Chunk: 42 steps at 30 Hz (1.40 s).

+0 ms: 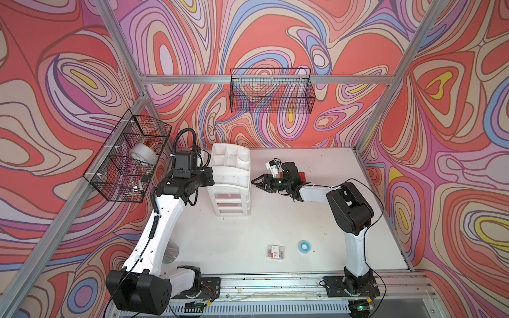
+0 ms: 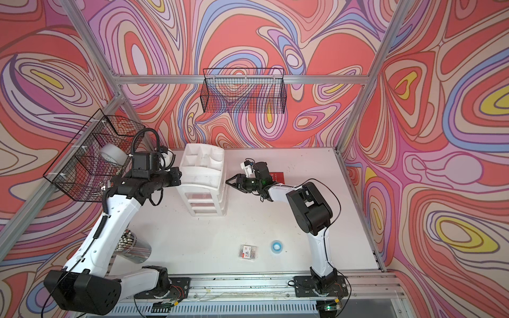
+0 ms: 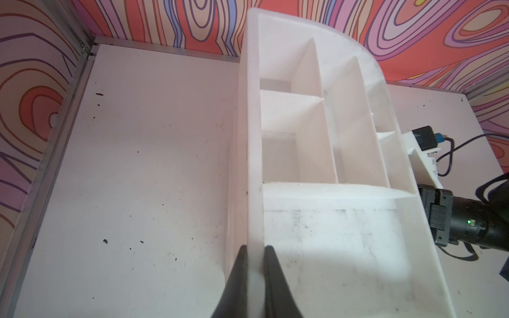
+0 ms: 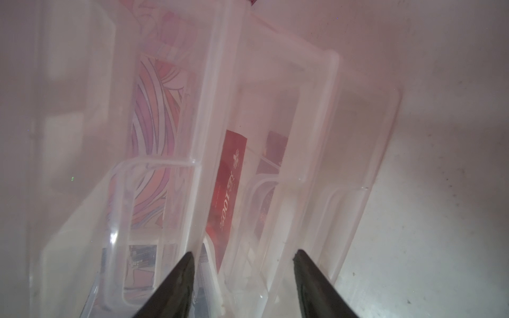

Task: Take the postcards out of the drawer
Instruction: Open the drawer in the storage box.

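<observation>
The 100% postcard (image 4: 228, 187), red with white lettering, lies inside a clear drawer (image 4: 217, 82) of the white organizer (image 1: 234, 179). In the right wrist view it sits just ahead of the right gripper (image 4: 244, 254), in line with the gap between the two fingertips and not touching them. A second postcard (image 4: 271, 165) shows dimly through the next drawer wall. A third postcard (image 1: 302, 175) lies flat on the table (image 1: 330, 220) behind the right wrist, partly hidden by it in both top views.

The right gripper's fingers stand well apart and hold nothing. The right arm's elbow is raised, and the forearm runs roughly level toward the organizer's right side, with the gripper (image 1: 256, 182) just beside it.

The left gripper (image 3: 255, 249) is clamped narrowly on the organizer's upright side wall (image 3: 253, 137), one finger on each face. The left arm rises from its base and bends across, with its wrist against the organizer's left side.
</observation>
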Each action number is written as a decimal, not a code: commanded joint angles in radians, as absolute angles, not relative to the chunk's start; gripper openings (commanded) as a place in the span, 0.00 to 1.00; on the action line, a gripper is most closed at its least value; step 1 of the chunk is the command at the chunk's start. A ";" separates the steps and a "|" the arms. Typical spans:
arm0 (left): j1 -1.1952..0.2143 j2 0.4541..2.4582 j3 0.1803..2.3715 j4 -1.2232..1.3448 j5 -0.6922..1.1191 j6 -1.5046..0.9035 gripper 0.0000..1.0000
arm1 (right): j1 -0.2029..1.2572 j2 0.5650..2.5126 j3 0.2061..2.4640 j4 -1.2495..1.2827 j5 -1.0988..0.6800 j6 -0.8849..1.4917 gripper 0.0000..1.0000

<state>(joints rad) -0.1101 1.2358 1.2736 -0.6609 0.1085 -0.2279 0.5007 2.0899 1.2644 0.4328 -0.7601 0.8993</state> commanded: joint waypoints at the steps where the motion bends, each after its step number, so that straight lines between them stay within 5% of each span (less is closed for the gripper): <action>1: -0.109 1.259 1.267 -0.707 0.130 -0.189 0.00 | 0.508 2.123 1.295 0.524 -0.801 0.951 0.59; 42: -0.109 1.267 1.259 -0.704 0.154 -0.196 0.00 | 0.530 2.250 1.246 0.947 -0.845 1.254 0.64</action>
